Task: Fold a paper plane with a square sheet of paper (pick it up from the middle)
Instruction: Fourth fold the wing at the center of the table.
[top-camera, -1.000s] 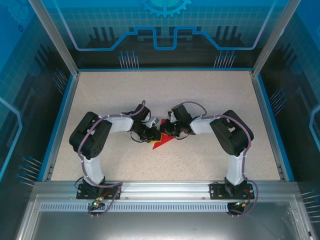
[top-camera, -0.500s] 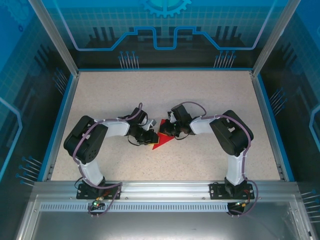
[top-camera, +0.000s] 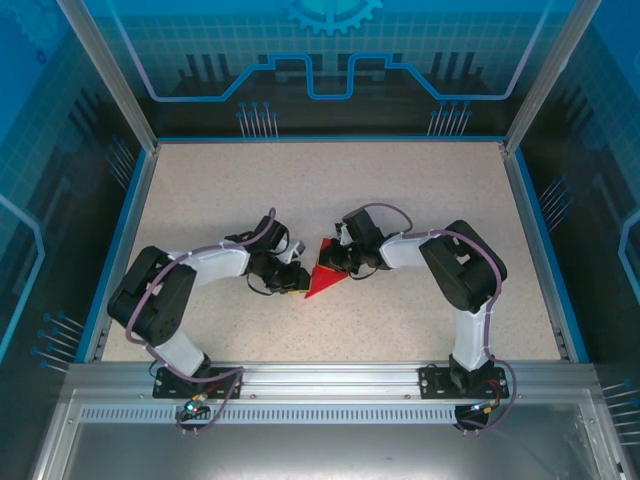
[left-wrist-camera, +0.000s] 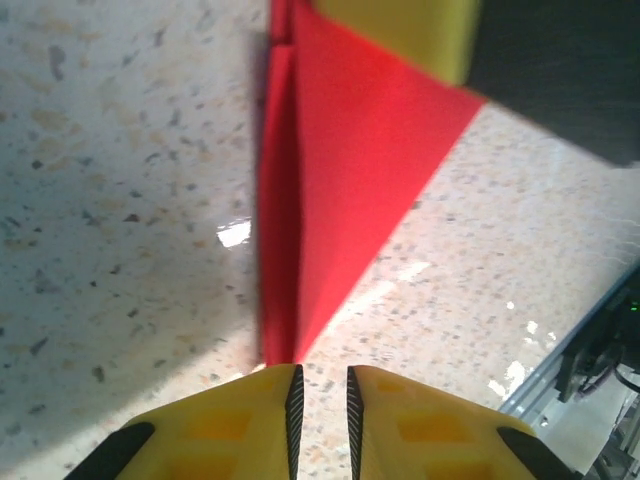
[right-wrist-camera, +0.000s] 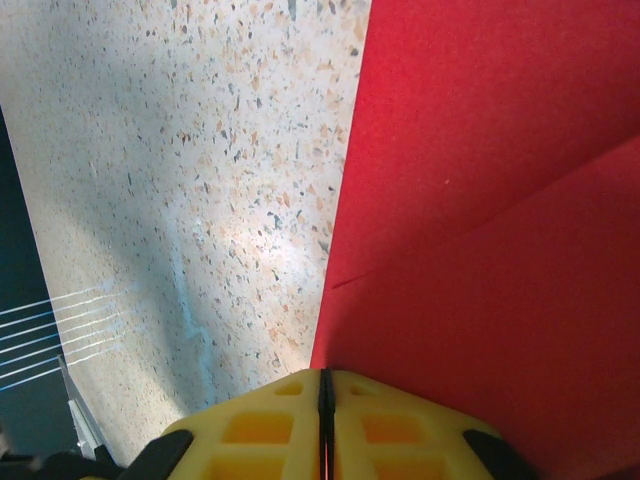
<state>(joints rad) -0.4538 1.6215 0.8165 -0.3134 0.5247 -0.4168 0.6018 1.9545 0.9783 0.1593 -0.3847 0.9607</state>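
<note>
The left claw (left-wrist-camera: 318, 385) is open by only a narrow slit with nothing in it, its yellow fingertips just at the sharp tip of the paper (left-wrist-camera: 340, 150). The right claw (right-wrist-camera: 322, 395) is closed tight, fingers meeting in a thin line, and bears on the paper's broad end; whether it pinches a layer or only presses down I cannot tell. The paper, a folded red wedge, lies flat mid-table (top-camera: 420, 200) between the claws, its long axis running far to near, its point toward the left claw and the near edge.
</note>
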